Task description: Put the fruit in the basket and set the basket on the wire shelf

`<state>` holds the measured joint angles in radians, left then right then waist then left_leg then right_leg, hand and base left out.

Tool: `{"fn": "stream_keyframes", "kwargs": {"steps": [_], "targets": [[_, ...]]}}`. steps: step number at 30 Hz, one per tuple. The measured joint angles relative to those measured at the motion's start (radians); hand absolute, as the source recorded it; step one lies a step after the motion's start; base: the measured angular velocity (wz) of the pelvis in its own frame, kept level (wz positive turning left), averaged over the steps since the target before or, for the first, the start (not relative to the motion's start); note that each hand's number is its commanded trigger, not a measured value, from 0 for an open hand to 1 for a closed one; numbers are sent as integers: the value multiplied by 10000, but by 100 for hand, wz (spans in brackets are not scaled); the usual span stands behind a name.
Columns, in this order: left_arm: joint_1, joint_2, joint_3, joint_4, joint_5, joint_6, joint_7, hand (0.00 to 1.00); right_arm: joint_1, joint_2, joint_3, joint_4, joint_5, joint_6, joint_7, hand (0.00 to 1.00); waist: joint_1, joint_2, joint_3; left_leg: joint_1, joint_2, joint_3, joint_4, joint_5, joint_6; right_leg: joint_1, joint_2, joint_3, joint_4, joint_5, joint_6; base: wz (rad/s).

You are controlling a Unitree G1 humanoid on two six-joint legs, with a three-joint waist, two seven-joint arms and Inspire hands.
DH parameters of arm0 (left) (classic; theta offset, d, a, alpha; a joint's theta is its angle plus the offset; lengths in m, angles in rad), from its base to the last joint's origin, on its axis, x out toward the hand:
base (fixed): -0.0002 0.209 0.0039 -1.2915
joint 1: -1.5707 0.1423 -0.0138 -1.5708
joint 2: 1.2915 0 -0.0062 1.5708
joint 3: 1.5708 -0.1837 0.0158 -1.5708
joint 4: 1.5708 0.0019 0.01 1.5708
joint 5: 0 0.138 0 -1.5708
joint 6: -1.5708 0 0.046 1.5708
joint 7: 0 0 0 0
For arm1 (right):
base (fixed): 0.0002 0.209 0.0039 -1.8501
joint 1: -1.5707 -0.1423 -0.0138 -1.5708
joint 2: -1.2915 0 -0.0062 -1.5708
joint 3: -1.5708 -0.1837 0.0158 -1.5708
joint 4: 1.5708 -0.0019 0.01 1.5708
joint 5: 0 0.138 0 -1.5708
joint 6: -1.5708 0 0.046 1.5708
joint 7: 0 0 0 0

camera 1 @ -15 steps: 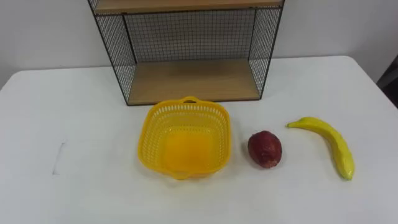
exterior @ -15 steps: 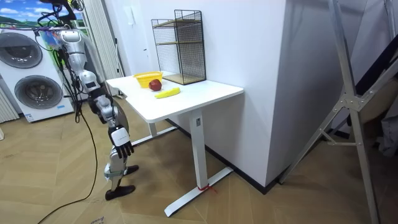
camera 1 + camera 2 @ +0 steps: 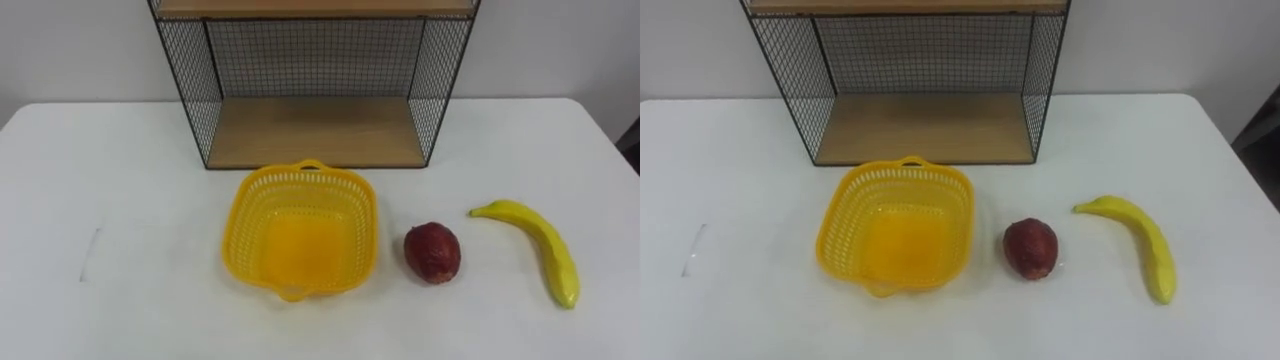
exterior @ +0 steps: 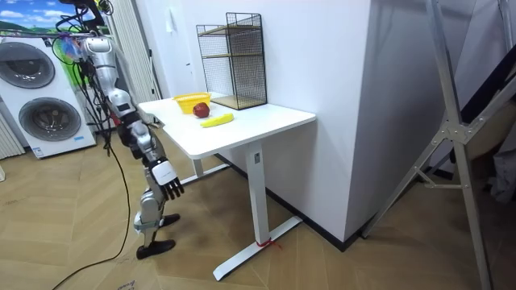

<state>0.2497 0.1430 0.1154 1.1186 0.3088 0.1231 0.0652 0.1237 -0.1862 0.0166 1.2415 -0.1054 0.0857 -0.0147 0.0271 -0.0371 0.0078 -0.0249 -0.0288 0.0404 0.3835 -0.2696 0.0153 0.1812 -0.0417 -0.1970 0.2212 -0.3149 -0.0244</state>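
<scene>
Basket [image 3: 300, 232], yellow and empty, is sitting on the white table [image 3: 120, 170] just before the wire shelf [image 3: 315, 130], with one small handle turned to the shelf's lower board. To its right the red fruit [image 3: 432, 252] is lying near the basket's wall but not touching it. Further right the banana [image 3: 540, 250] is lying apart, its stalk end turned to the red fruit. Nothing is loaded yet. In the room view the robot is standing at the table's end on the room view's left. Its right hand [image 4: 169, 179] is hanging low at its side, below the table top, the fingers loose, apart and holding nothing.

I am seeing several risks. The red fruit is round, so a poor pinch may be sending it rolling over the table. The banana is lying nearest to the right edge, and a push instead of a grasp may be sliding it off. The basket looks light, so fruit dropped against its wall may be shifting or tipping it. Later the loaded basket's rim may be catching the wire frame and spilling the fruit.

I am finding no brand, label or readable writing on these things. A faint grey mark [image 3: 90, 255] is showing on the table at the far left, but it is not letters.
</scene>
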Motion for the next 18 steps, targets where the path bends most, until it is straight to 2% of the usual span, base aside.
{"fn": "stream_keyframes", "kwargs": {"steps": [5,8,10,13,14,16,18], "targets": [[-57,3,47,13,1,-28,384,0,248,64,-230,130,1325,-47,-432,0,-133,37,-4,21,-6,2,-23,3,6,1,67,49,-4,56,26,-1],[-7,-11,221,12,2,-184,466,0,351,236,-708,206,2921,-126,-715,0,-242,75,6,109,1,40,-73,5,9,73,64,33,-32,57,25,-2],[34,-76,452,9,2,-206,508,0,450,347,-1148,353,4362,-201,-777,0,-249,156,-27,204,27,165,-82,1,8,162,65,118,-112,59,24,-10],[-29,-112,604,2,-5,-214,529,0,512,357,-1383,451,5832,-209,-754,0,-312,267,-26,224,61,277,-146,1,8,130,82,275,-155,99,24,-11],[-28,-111,666,6,-5,-212,545,0,561,356,-1416,454,6149,-215,-740,0,-317,270,-26,248,61,295,-170,1,8,130,82,300,-154,99,24,-13],[138,-97,819,12,-26,-221,692,0,634,328,-1707,469,7804,-214,-759,0,-332,273,-23,349,72,414,-224,1,8,180,74,329,-150,103,24,-11],[175,-124,1028,13,-26,-242,818,0,601,347,-2396,422,8995,-212,-853,0,-523,259,-20,344,68,422,-241,2,8,173,76,334,-151,104,24,-2]]}}
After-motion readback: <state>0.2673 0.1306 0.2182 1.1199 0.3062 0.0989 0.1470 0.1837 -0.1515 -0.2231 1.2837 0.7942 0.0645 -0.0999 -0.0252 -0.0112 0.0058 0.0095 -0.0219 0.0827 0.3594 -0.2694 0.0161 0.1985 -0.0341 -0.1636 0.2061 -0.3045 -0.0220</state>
